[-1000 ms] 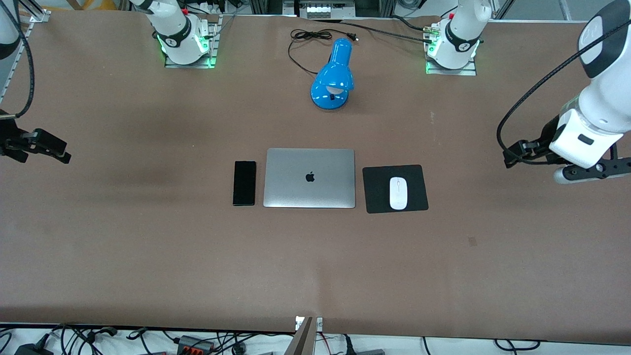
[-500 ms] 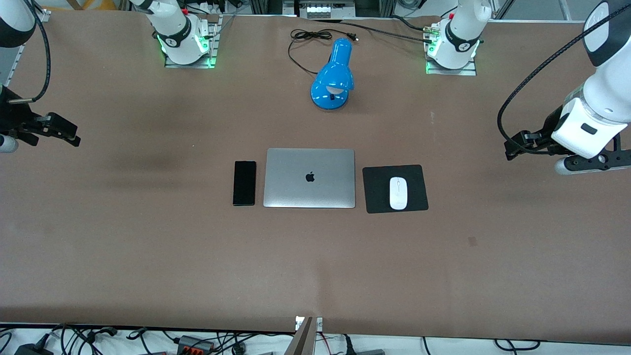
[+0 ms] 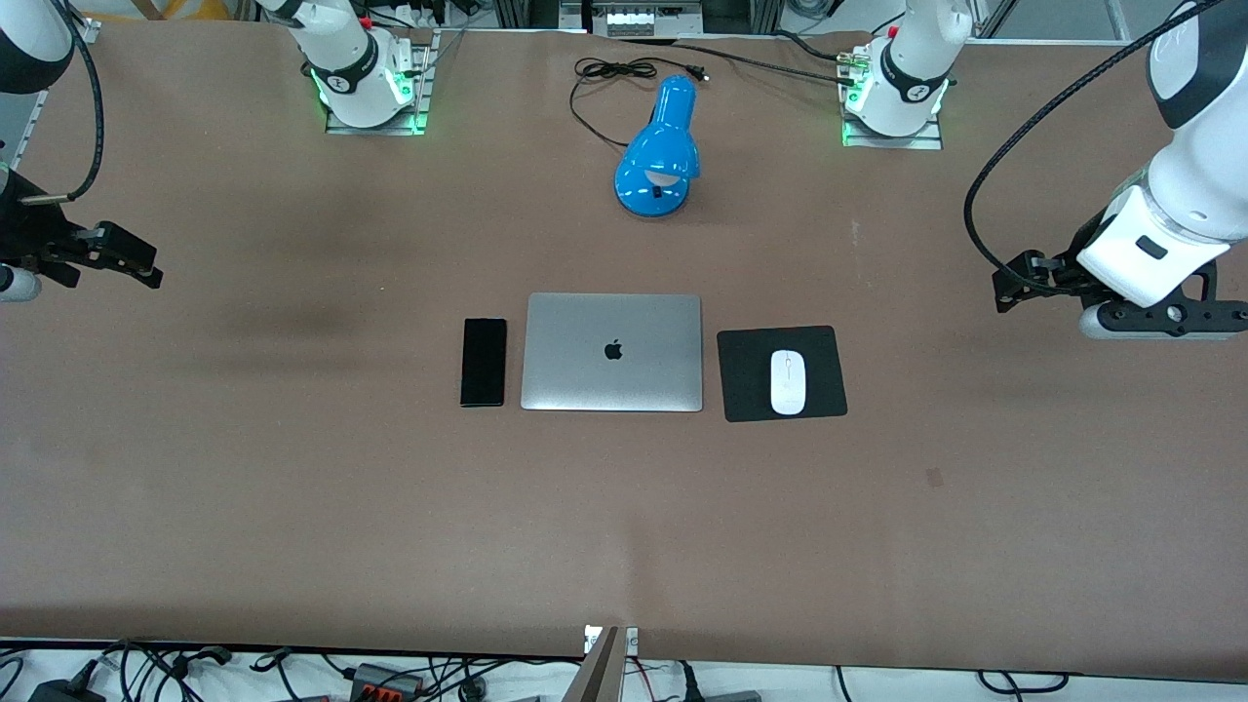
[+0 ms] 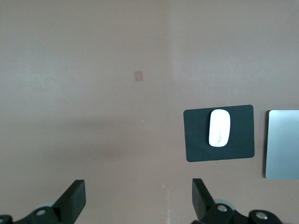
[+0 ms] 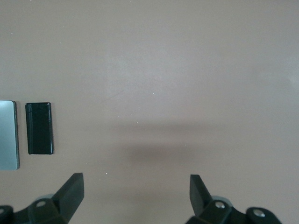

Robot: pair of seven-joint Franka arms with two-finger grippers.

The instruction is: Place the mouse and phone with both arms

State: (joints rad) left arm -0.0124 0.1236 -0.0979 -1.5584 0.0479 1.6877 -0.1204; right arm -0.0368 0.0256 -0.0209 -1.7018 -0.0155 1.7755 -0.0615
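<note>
The white mouse (image 3: 788,381) lies on a square black pad (image 3: 746,375) beside the closed silver laptop (image 3: 612,352), toward the left arm's end. It also shows in the left wrist view (image 4: 219,128). The black phone (image 3: 484,361) lies flat beside the laptop, toward the right arm's end, and shows in the right wrist view (image 5: 39,128). My left gripper (image 3: 1014,288) hangs open and empty over bare table at the left arm's end; its own view shows it wide open (image 4: 138,201). My right gripper (image 3: 132,263) hangs open and empty over bare table at the right arm's end (image 5: 136,196).
A blue desk lamp (image 3: 660,151) stands farther from the front camera than the laptop, its black cord (image 3: 604,83) trailing toward the bases. The two arm bases (image 3: 369,88) (image 3: 892,97) stand along the table's edge there. A small mark (image 3: 934,477) is on the brown table.
The right gripper shifted a little away from the front camera, and the left gripper rose slightly. The mouse and phone have not moved.
</note>
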